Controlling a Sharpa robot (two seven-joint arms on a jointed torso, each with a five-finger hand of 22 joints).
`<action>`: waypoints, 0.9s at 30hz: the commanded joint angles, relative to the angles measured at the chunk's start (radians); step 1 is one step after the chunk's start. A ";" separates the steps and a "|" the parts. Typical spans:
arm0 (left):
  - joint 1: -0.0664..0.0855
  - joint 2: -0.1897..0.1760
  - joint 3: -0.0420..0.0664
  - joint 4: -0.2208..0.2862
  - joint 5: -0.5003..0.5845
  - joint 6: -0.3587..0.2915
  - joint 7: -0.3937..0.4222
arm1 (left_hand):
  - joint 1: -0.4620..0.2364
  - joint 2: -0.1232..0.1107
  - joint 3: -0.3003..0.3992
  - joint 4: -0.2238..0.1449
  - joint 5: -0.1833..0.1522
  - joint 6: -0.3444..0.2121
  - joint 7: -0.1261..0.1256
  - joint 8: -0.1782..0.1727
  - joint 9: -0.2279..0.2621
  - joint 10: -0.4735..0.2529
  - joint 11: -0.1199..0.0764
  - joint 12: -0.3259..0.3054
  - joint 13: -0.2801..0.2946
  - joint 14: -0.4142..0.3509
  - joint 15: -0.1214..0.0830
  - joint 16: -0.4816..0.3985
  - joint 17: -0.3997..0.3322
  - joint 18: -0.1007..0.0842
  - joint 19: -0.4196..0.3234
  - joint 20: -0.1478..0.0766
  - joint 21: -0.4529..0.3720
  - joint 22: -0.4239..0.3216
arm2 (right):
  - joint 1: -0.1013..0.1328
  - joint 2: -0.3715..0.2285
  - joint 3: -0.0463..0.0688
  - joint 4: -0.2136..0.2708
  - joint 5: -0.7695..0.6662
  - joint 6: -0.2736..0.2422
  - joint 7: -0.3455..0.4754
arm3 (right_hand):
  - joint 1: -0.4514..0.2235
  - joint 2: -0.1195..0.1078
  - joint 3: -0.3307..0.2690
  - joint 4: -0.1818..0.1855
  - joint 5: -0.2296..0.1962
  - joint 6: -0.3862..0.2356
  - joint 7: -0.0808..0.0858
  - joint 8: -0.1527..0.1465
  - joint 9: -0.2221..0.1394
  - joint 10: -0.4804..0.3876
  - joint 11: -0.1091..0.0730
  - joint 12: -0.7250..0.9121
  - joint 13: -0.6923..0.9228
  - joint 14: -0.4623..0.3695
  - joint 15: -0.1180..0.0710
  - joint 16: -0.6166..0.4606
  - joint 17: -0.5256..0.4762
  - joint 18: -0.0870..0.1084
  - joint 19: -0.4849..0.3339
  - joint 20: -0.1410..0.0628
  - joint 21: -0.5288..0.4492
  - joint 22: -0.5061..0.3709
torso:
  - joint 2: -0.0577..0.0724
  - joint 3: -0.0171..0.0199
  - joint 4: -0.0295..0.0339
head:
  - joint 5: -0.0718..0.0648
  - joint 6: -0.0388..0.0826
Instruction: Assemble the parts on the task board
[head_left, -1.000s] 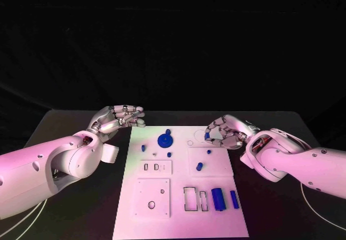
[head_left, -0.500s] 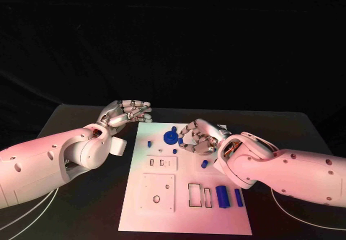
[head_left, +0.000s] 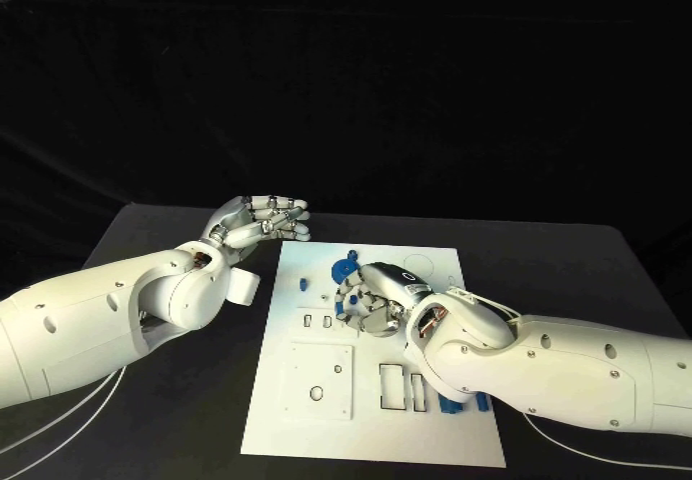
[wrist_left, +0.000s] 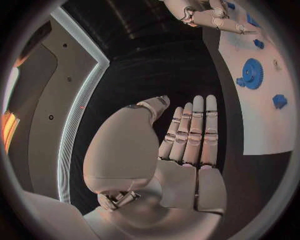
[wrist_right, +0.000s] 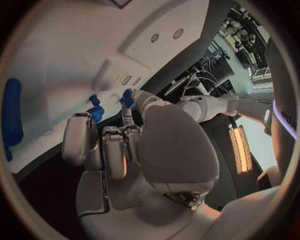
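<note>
Over the middle of the white task board (head_left: 378, 445) your right hand (head_left: 372, 305) is hovering low, fingers (wrist_right: 130, 131) curling down with a small blue part (wrist_right: 127, 97) showing right at the fingertips; you cannot tell from these views whether that piece is being pinched or only touched. Just beyond the hand, toward the far edge of the plate, the blue gear (head_left: 343, 271) is lying flat, round and toothed, matte plastic. A second small blue peg (wrist_right: 95, 113) is sitting just beside the fingertips. Near the closer edge, the long blue bars (head_left: 446, 401) are lying with their long axis running toward you, next to the rectangular slots (head_left: 392, 388) cut into the smooth plate. Your left hand (head_left: 263, 222) is hanging off the board's far left corner above the black bench (head_left: 144, 225), holding nothing, fingers (wrist_left: 194, 125) straight and pressed side by side. Right hand is clearly nearer the small parts, so any seating move is probably falling to it; the peg looks short, stubby and easy to tip.
</note>
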 joint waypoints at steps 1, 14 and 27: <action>0.000 0.002 0.000 0.000 -0.003 0.021 0.001 | -0.003 0.001 0.000 -0.006 -0.005 -0.007 0.028 -0.005 -0.002 -0.001 0.006 -0.006 0.001 -0.005 -0.001 0.004 0.001 0.008 -0.008 0.002 0.006 0.001 | -0.006 0.013 0.000 -0.006 -0.065 0.043 -0.042 | -0.006 0.000 0.005 0.002 0.000 -0.003 -0.001 0.003 0.001 0.002 0.001 0.000 0.131 0.089 -0.002 -0.004 0.198 0.002 -0.006 0.001 -0.003 -0.001 | 0.001 0.0004 0.0011 | 0.005 -0.002; 0.000 0.002 0.000 -0.001 -0.004 0.022 0.000 | -0.003 0.001 0.000 -0.006 -0.005 -0.008 0.028 -0.005 -0.002 -0.001 0.006 -0.007 0.001 -0.006 -0.001 0.004 0.002 0.008 -0.009 0.002 0.007 0.001 | -0.031 0.041 -0.002 -0.033 -0.092 0.066 -0.052 | -0.019 -0.007 0.009 0.005 0.000 -0.003 -0.001 0.005 0.002 0.002 0.002 -0.001 0.130 0.089 -0.002 -0.004 0.199 0.003 -0.006 0.002 -0.005 -0.001 | 0.001 0.0012 -0.0012 | 0.012 -0.003; 0.000 0.000 0.000 -0.001 -0.004 0.023 -0.001 | -0.003 0.001 0.000 -0.006 -0.005 -0.008 0.028 -0.005 -0.002 -0.001 0.006 -0.007 0.001 -0.006 -0.001 0.004 0.002 0.008 -0.009 0.002 0.007 0.001 | -0.037 0.045 -0.002 -0.038 -0.109 0.067 -0.064 | -0.029 -0.022 0.010 0.004 -0.001 -0.005 -0.001 0.006 0.003 0.001 0.002 -0.002 0.129 0.089 -0.002 -0.004 0.199 0.003 -0.006 0.002 -0.006 -0.001 | 0.001 0.0005 0.0000 | 0.013 -0.007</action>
